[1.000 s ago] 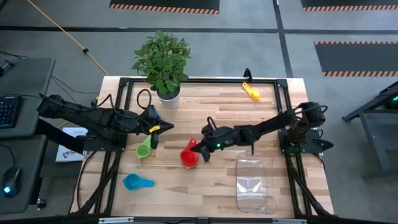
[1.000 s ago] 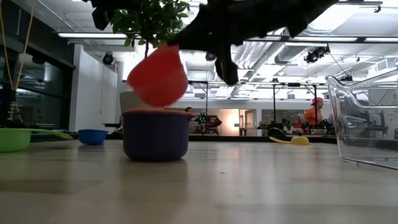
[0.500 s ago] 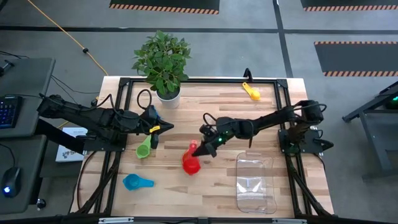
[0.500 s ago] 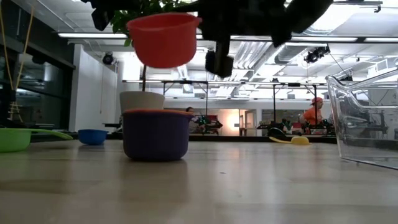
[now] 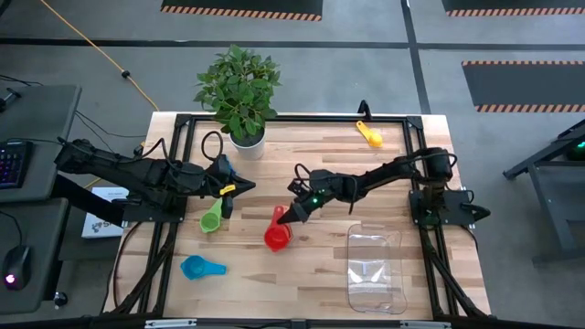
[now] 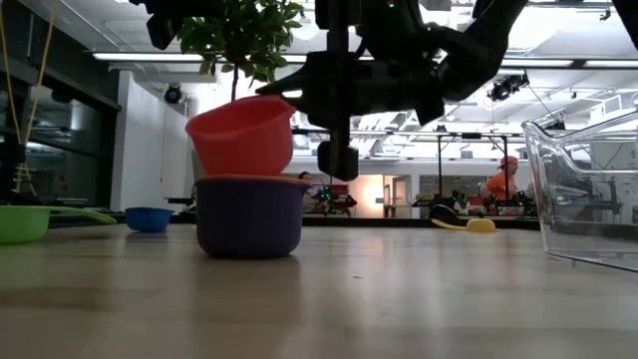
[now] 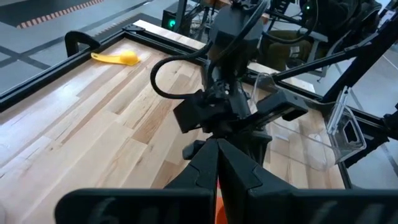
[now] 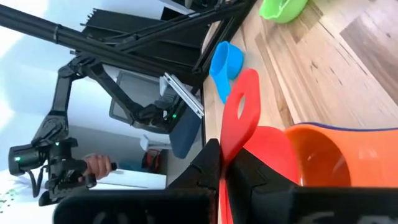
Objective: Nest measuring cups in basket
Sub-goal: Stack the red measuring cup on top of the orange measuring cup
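My right gripper (image 5: 289,216) is shut on the red measuring cup (image 5: 276,238), which stands in an orange cup (image 8: 323,162) nested in the dark blue cup (image 6: 249,217) at mid-table. The green cup (image 5: 212,219) and light blue cup rest on the table on their bases, and the yellow cup lies upside down. The clear basket (image 5: 375,270) stands at the near right, with no cup in it. My left gripper (image 5: 224,192) is shut and hovers beside the green cup. My right gripper pinches the red cup's flat handle (image 8: 241,115) between its two fingers, partway down from the handle's free end. The fingers slant down from the table's right and lie across the handle. The cup (image 6: 242,140) is tilted, its bottom inside the orange cup's rim.
A potted plant in a white pot (image 5: 247,139) stands at the far edge, left of centre. A black frame (image 5: 183,123) runs around the table. The basket's clear wall (image 6: 588,189) rises at the right of the low view.
My right gripper has swung the red cup from a steep tilt to level above the dark blue cup, then lowered it into the stack, where it now sits tilted. The gripper has shifted a little toward the table's left edge.
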